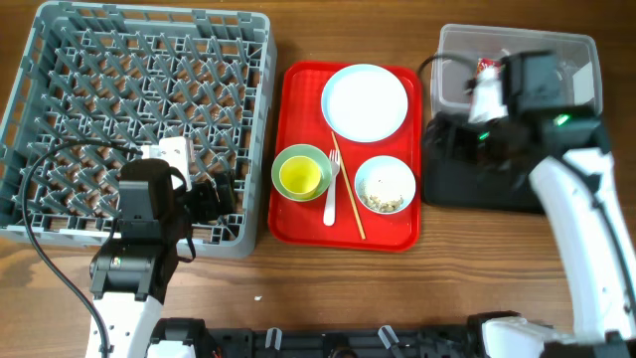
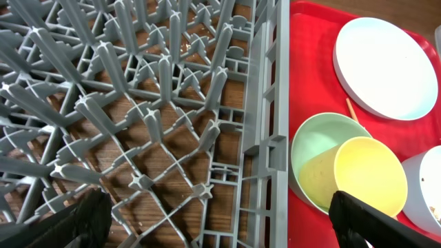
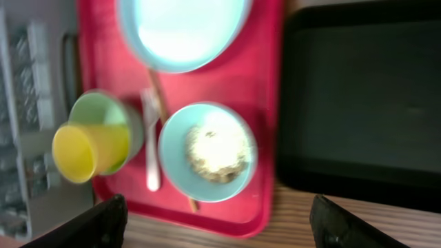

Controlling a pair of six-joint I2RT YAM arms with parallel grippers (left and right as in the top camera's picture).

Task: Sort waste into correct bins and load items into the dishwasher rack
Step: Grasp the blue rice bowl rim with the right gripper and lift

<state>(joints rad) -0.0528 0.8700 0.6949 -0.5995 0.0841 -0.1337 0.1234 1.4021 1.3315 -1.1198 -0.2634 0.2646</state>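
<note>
Wooden table (image 1: 328, 288) — grey rack (image 1: 149, 14) left, red tray (image 1: 298, 99) centre, black tray (image 1: 467, 189) right

Upright pegs (image 2: 158, 76) are crowding the dishwasher rack (image 1: 99, 80), leaving narrow slots between them. On the red tray (image 1: 303, 224), the plate (image 1: 365, 102), the cup (image 1: 300, 176) inside the green bowl (image 1: 308, 151), the fork (image 1: 331, 194), the chopstick (image 1: 350, 199) and the scrap bowl (image 1: 364, 171) are sitting close together, leaving bare patches at the far rack-side corner and along the near edge. The black tray's (image 3: 358, 89) floor is lying bare.
</note>
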